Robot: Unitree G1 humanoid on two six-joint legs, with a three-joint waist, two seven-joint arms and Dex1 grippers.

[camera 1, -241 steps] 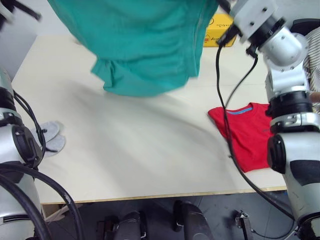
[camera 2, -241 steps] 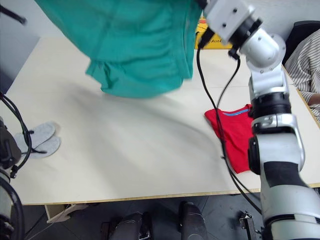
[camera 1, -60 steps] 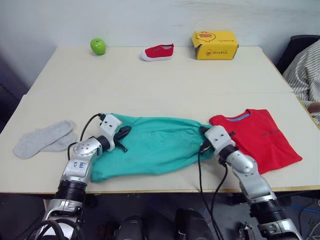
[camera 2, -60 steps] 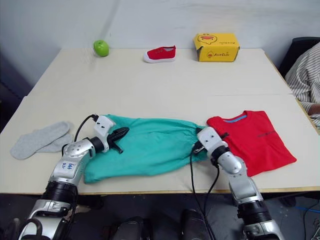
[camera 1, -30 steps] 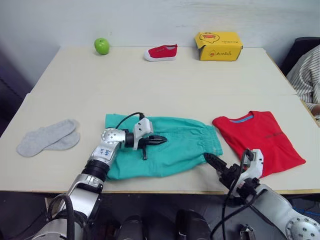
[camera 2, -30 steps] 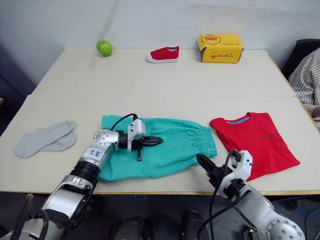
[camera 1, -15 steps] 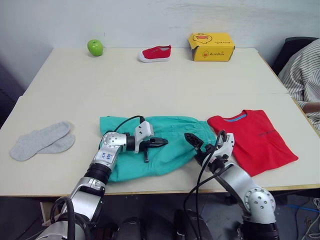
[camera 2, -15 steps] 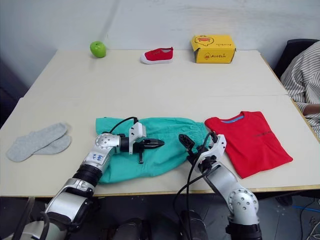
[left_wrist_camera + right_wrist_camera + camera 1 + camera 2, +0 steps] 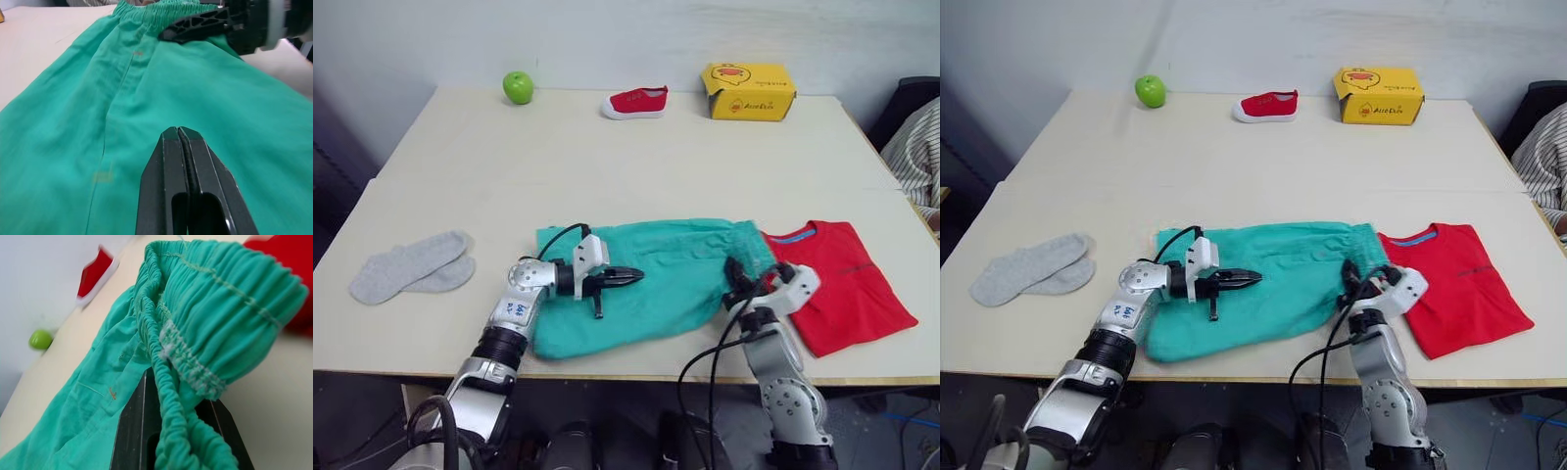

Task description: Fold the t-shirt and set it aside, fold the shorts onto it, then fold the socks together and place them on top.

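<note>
The teal shorts [image 9: 656, 274] lie flat near the table's front edge, their gathered waistband [image 9: 220, 328] toward the right. My right gripper [image 9: 737, 278] is shut on the waistband's near end, and the bunched cloth hangs over its fingers. My left gripper [image 9: 634, 276] is shut with nothing in it, its fingertips [image 9: 179, 133] resting just above the middle of the shorts. The folded red t-shirt [image 9: 847, 289] lies directly right of the shorts, touching the waistband. Two grey socks [image 9: 411, 266] lie side by side at the left.
Along the far edge of the table [image 9: 636, 375] stand a green apple [image 9: 518, 87], a small red shoe [image 9: 635, 102] and a yellow box [image 9: 748, 90]. A person's striped sleeve [image 9: 922, 147] shows at the right edge.
My right gripper has gone from holding the shorts up in the air to being shut on their waistband's end, low over the table. The left gripper has also come down and moved sideways; the camera shifted.
</note>
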